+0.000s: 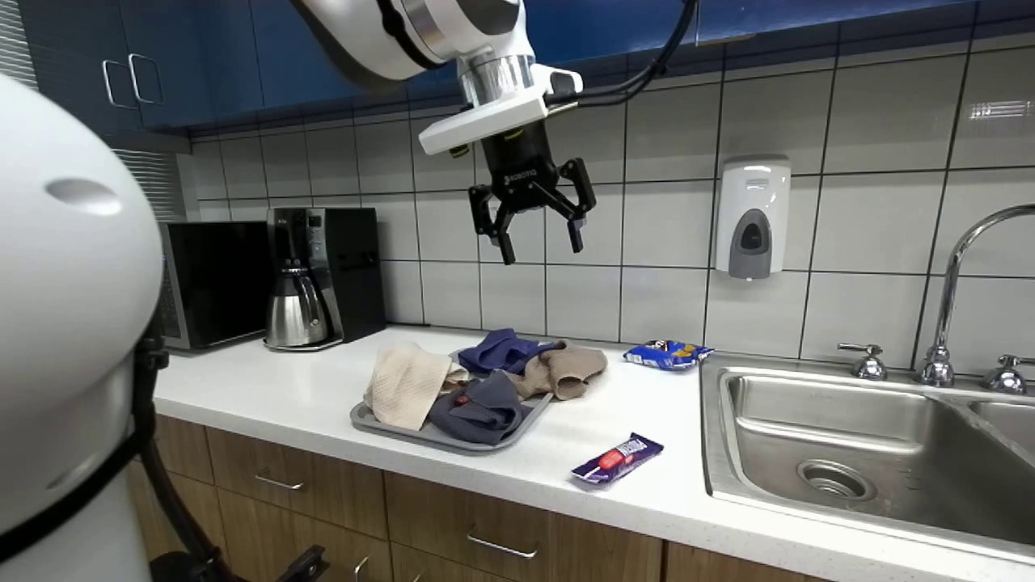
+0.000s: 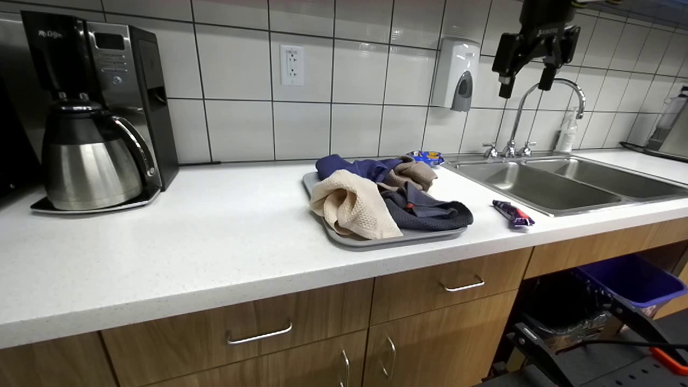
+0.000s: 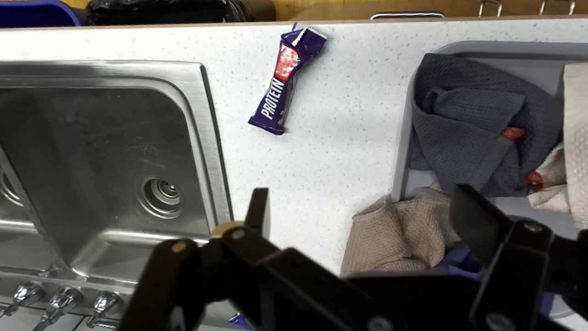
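A white tile wall (image 1: 881,222) is going along the back, and light (image 1: 1001,110) is shining off it. Blue cupboards (image 1: 194,56) are hanging up high. A plug socket (image 2: 292,65) and a soap box (image 1: 752,214) are sticking to the wall. A long white counter (image 2: 215,231) is running below, and brown drawers (image 2: 312,301) with silver handles (image 2: 462,288) are sitting under it. A metal sink (image 1: 841,412) is sitting in the counter, and a curvy tap (image 1: 946,311) is bending over it.

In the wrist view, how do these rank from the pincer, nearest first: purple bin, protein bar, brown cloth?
1. Brown cloth: below the open pincer.
2. Protein bar: on the counter, close to its front edge.
3. Purple bin: past that edge, top left.
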`<state>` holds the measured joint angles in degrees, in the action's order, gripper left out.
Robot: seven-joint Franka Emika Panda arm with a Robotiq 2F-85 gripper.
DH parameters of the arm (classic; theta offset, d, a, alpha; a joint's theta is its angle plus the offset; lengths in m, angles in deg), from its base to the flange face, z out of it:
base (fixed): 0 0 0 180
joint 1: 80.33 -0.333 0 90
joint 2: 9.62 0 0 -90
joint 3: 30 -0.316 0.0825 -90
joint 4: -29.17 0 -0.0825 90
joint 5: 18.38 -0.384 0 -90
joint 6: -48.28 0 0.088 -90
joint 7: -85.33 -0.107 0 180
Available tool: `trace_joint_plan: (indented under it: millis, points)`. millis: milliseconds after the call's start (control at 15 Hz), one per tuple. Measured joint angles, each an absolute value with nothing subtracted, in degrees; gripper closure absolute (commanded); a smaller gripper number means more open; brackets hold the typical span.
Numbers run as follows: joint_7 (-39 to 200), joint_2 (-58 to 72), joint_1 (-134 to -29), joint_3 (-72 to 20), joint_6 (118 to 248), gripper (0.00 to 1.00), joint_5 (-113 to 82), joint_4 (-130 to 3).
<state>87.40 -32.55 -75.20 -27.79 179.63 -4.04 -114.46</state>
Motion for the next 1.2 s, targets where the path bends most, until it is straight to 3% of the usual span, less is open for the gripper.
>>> trace_joint_plan:
  millis: [1200]
  points:
    - [77.7, -28.4, -83.6, -36.4, 184.3, 0.00, -8.4, -115.3]
